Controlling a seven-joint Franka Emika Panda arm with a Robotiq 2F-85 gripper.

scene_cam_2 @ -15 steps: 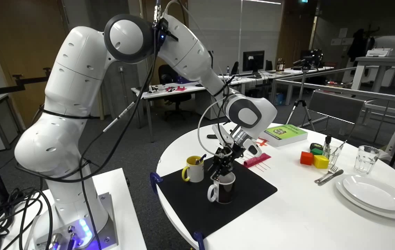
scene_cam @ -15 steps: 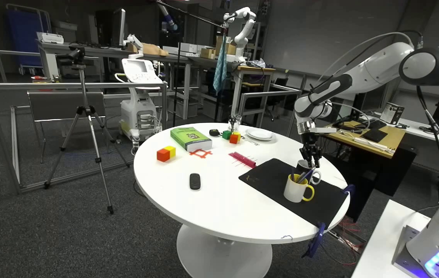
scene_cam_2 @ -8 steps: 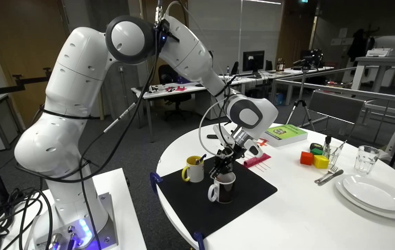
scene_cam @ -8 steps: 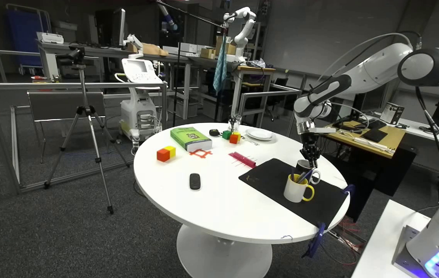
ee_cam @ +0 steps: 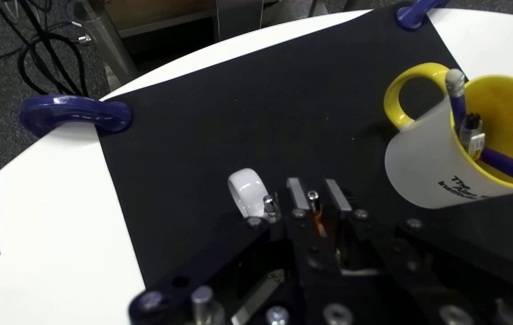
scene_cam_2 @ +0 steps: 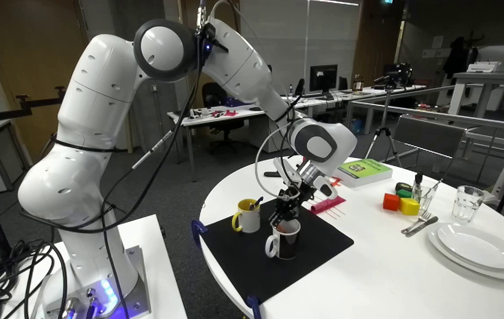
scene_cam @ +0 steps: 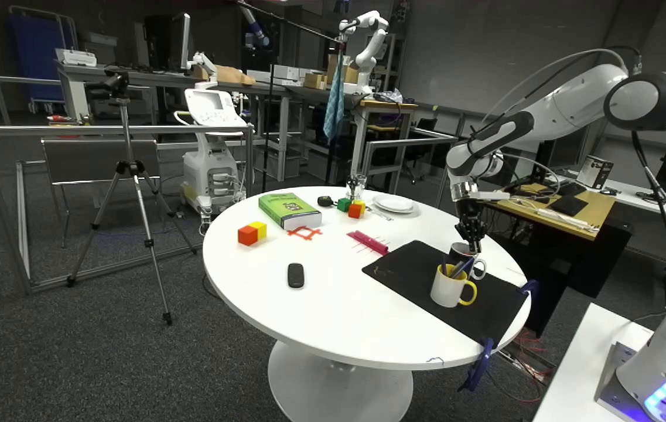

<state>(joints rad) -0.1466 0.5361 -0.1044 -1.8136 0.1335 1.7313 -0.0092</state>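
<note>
Black metal gripper (ee_cam: pixel 317 192) over white-handled black ceramic mug (scene_cam_2: pixel 289 246), lower centre in an exterior view;
fingers (ee_cam: pixel 338 196) flank a slim silver-tipped stick (ee_cam: pixel 314 197); whether gripped, one cannot tell.

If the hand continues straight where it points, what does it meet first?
Probably the dark mug with the white handle, under the hand; depth leaves unclear which part of the mug comes first.
</note>
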